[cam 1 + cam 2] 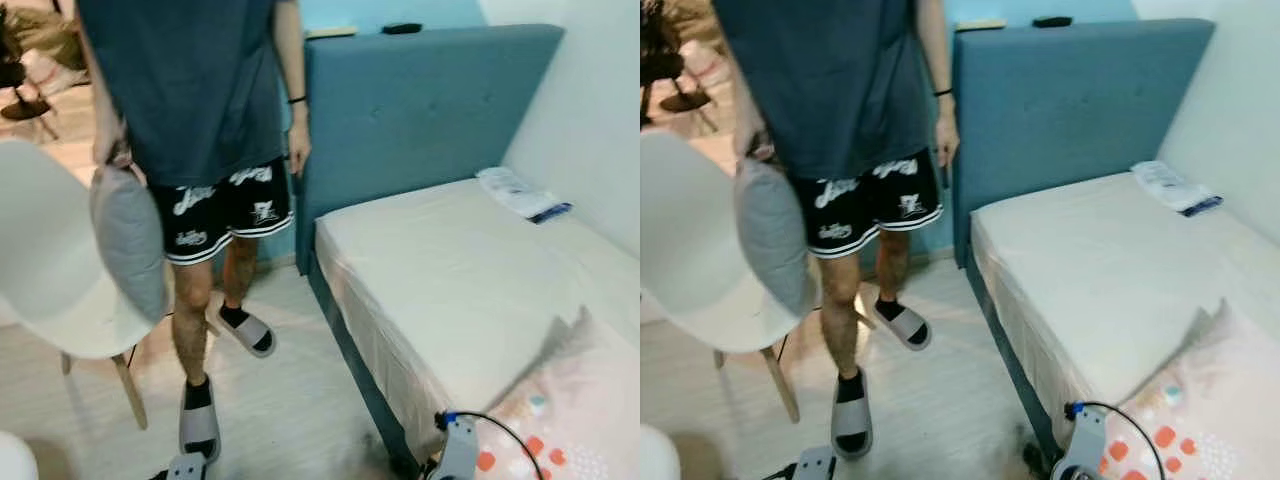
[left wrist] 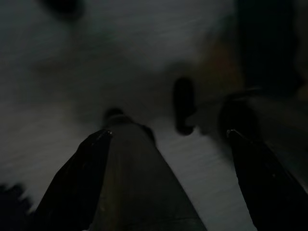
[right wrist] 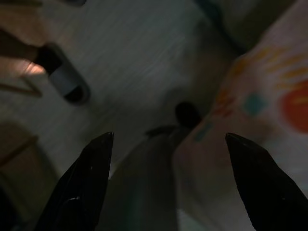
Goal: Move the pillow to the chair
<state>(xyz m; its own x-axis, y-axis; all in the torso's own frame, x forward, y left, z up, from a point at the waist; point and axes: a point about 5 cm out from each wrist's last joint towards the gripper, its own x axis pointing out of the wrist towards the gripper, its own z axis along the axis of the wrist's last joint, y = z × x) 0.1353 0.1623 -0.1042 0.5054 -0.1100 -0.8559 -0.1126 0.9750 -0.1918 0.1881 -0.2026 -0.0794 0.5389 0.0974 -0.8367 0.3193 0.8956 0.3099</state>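
Note:
A person [image 1: 200,100] stands between the chair and the bed, holding a grey pillow [image 1: 128,240] that hangs from one hand against the white chair [image 1: 45,260] on the left. A pink fabric with coloured spots [image 1: 575,400] lies on the near corner of the bed, and it is also in the right wrist view as the spotted fabric [image 3: 260,96]. My right gripper [image 3: 168,137] hangs open over the floor beside that fabric, holding nothing. Low in the dark, my left gripper [image 2: 168,132] is open and empty.
A bed with a bare white mattress [image 1: 450,260] and a blue headboard [image 1: 420,110] fills the right side, against a wall. A white packet [image 1: 520,192] lies at its head. The person's slippered feet [image 1: 200,420] stand on the pale wooden floor [image 1: 290,400].

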